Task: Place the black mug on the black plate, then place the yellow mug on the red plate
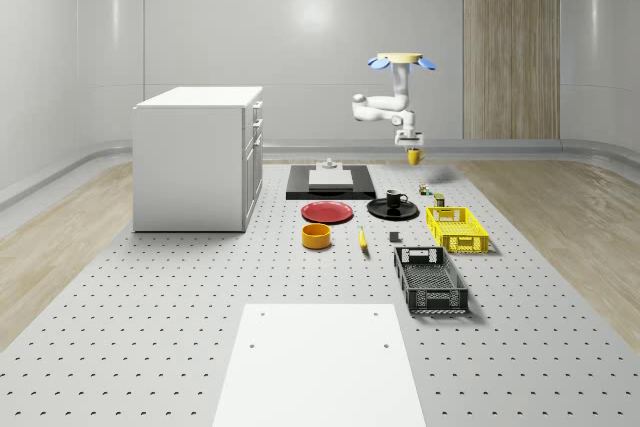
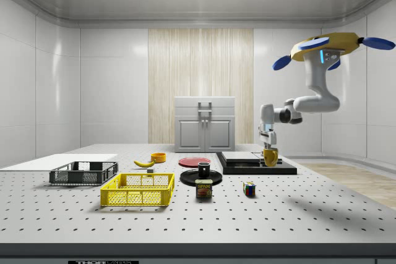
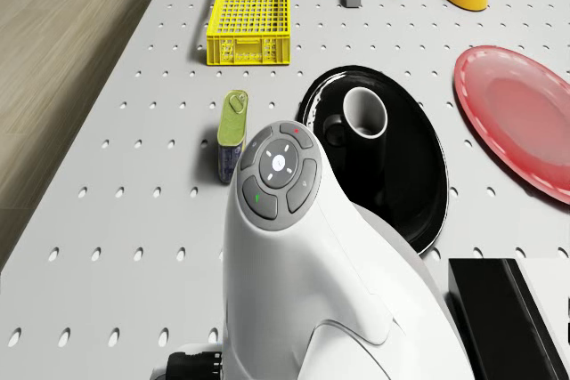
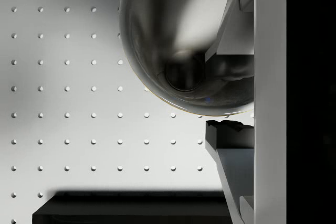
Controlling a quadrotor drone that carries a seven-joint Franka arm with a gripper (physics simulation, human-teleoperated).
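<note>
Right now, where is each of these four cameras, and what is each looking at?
Whole-scene view: high off the robot, facing the table; the whole drone and arm show.
Side view: level at the table's side, showing the hovering drone and the yellow mug carried.
Drone view: on the drone, looking down past the arm at the black mug on the black plate.
Wrist view: looks into the yellow mug.
The first three share the black plate.
</note>
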